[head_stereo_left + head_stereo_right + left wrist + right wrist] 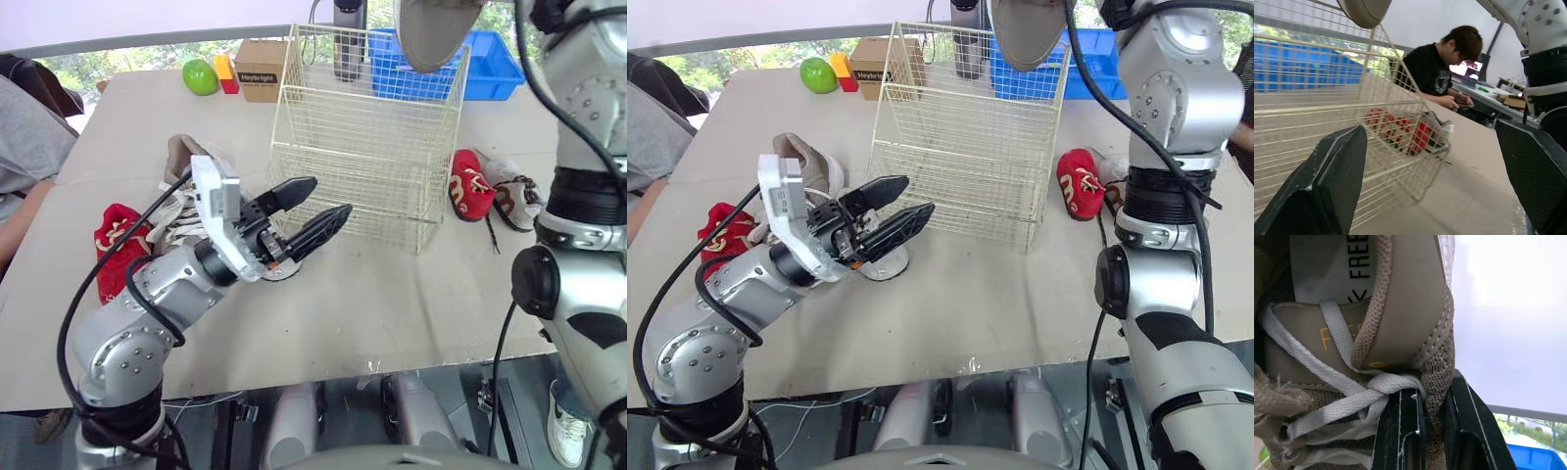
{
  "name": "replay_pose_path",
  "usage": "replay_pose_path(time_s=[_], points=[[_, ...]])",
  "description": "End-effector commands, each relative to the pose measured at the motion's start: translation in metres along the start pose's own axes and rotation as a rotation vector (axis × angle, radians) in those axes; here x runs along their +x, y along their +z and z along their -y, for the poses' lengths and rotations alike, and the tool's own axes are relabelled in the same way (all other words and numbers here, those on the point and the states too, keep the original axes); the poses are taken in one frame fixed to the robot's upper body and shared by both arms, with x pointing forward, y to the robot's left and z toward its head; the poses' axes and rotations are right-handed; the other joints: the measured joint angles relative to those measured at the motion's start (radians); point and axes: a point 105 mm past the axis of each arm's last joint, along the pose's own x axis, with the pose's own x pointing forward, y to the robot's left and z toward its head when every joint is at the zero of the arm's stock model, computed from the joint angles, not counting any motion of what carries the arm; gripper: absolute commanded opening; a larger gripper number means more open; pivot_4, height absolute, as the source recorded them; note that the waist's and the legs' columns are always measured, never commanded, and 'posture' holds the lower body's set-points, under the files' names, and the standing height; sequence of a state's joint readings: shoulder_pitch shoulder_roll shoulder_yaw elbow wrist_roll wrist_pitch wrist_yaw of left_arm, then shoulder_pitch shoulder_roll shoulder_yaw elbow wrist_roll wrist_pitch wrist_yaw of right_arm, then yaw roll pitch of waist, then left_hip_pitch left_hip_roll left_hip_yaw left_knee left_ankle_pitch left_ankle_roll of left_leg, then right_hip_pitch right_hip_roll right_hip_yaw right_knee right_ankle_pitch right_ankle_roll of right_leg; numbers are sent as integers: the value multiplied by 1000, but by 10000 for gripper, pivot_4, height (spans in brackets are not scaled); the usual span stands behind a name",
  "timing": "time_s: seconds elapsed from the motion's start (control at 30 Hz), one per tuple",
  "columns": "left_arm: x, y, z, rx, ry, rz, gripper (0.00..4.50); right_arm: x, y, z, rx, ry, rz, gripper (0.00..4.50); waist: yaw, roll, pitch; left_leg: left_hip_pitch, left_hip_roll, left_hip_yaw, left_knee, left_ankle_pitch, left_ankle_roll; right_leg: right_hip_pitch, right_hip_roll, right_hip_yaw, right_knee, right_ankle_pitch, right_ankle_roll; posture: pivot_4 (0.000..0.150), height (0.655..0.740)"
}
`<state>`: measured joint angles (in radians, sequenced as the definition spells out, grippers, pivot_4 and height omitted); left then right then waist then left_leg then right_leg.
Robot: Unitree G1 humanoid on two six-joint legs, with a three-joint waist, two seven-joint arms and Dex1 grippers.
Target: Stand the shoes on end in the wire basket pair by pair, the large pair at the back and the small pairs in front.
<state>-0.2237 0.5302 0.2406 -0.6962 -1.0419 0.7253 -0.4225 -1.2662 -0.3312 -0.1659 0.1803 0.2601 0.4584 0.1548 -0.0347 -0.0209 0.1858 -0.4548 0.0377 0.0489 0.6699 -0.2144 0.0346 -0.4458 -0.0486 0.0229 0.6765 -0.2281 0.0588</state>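
a: where's the large shoe (pixel 436 29)?
b: at twelve o'clock, raised above the wire basket (pixel 367 147). my right gripper (pixel 1437 389) is clamped on its collar.
a: and your left gripper (pixel 328 196)?
b: fingers spread apart, at eight o'clock of the basket.

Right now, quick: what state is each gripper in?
Left gripper: open, empty, in front of the wire basket.
Right gripper: shut on a beige shoe, held above the basket.

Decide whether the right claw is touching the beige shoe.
Touching. The right wrist view shows the right claw clamped on the collar of the beige shoe.
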Motion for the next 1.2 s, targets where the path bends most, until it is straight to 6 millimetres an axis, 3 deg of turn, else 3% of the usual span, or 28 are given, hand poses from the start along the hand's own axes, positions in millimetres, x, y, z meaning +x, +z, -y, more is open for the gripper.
replay_pose_path(time_s=[0.03, 0.13, 0.23, 0.33, 0.43, 0.77, 1.03, 1.2], points=[[-2, 11, 4, 65, -8, 44, 44554, -4, 2, -5, -61, 10, 73, 0, 1, 0, 0, 0, 0, 0, 0, 0, 0, 0, 0, 0, 0, 0, 0, 1500, 7400], [-5, 11, 2, 80, 8, 43, 44554, -15, -28, -7, -64, -3, 3, 0, 2, 0, 0, 1, 0, 0, 0, 0, 0, 1, 0, 0, -1, 0, 0, 1500, 7400], [-10, 10, 1, 97, 27, 34, 44554, -40, -60, -16, -10, -13, -88, 0, 4, -1, -1, 1, 0, -1, 0, 0, 0, 2, 0, -1, -1, 0, 0, 1500, 7400], [-15, 6, 1, 107, 36, 20, 44554, -60, -84, -28, 50, 8, -194, 0, 3, 0, 0, 2, 1, -2, -1, 0, 0, 2, 0, 0, -1, 0, 0, 1500, 7400], [-17, 3, -1, 117, 35, 8, 44554, -65, -100, -28, 93, 28, -266, 0, 1, 0, 0, 2, 1, -1, -1, 0, 0, 1, 0, 0, -1, 0, 0, 1500, 7400], [-16, 0, 0, 123, 18, 1, 44554, -53, -129, -16, 84, 194, -320, 0, -3, -1, -1, 8, 0, 0, -1, 0, 0, 9, 1, -2, -5, 0, 0, 1500, 7400], [-17, 1, -1, 131, 23, -7, 44554, -24, -129, -15, 71, 246, -292, 0, -10, -1, -1, 11, 1, 0, -1, 0, 0, 12, 2, 0, -6, 0, -1, 1500, 7400], [-20, 1, -1, 136, 26, -17, 44554, -17, -136, -15, 85, 253, -299, 0, -9, -1, -1, 11, 1, 0, -2, 0, 0, 12, 2, 0, -7, 0, -1, 1500, 7400]])
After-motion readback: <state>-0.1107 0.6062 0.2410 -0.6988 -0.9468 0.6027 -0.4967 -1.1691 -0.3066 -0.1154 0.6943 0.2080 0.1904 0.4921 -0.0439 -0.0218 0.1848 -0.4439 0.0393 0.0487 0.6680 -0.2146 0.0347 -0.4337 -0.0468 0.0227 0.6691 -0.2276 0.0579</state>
